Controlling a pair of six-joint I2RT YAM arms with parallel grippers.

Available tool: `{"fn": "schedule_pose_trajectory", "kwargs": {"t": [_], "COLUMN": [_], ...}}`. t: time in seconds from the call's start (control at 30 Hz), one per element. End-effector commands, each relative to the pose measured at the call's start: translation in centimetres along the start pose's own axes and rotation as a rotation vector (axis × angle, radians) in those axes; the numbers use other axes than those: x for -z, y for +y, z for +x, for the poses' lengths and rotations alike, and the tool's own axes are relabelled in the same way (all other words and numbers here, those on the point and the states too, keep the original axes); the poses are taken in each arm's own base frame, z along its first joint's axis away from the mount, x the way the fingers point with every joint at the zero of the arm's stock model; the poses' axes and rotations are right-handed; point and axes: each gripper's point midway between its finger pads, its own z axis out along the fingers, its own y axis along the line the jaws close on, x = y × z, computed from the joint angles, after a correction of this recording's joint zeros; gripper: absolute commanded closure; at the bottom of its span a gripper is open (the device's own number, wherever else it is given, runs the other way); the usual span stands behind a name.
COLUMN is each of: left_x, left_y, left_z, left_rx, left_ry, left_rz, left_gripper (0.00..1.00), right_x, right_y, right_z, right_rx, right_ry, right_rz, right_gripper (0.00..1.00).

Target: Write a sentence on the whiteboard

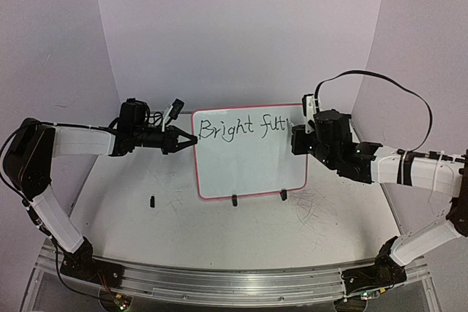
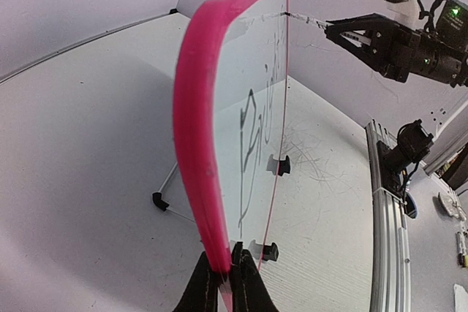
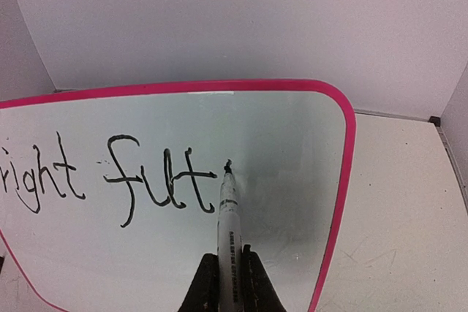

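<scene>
The right jaws are pinching narrowly on a marker point(image 3: 228, 213), gripping its barrel from behind so the tip is pressing squarely on the whiteboard point(image 1: 248, 169). The left jaws are clamping shut on the pink frame at about 10 o'clock, probably steadying the board against that push. It is standing upright on black clip feet point(image 1: 235, 199) mid-way across the surface point(image 1: 168, 231), between the arms. The sentence point(image 1: 238, 128) is reading "Bright fut", with the tip sitting at 3 o'clock of the "t". The barrel's print is proving too small to read.
</scene>
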Motion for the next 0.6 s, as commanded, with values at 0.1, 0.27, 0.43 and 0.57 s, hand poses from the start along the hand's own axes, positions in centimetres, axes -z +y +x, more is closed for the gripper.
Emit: {"fn": "schedule_pose_trajectory", "kwargs": {"t": [0.1, 0.27, 0.43, 0.57], "left_x": [1.0, 1.1, 1.1, 1.1], "left_y": [-0.4, -0.4, -0.4, -0.4], "left_z": [-3.7, -3.7, -3.7, -3.7], "left_rx": [-0.152, -0.154, -0.153, -0.154], "left_ry": [-0.082, -0.083, -0.084, -0.084], "left_rz": [-0.041, -0.040, -0.041, -0.040], "left_gripper": [1.00, 1.00, 1.00, 1.00], "right_x": [0.0, 0.2, 0.3, 0.5], "right_y": [0.0, -0.1, -0.1, -0.3], "right_z": [0.1, 0.7, 1.4, 1.7], "right_rx": [-0.029, -0.035, -0.044, -0.048], "right_ry": [0.014, 0.031, 0.049, 0.056], "right_rz": [-0.004, -0.008, -0.014, -0.012], "right_gripper": [1.00, 1.00, 1.00, 1.00]}}
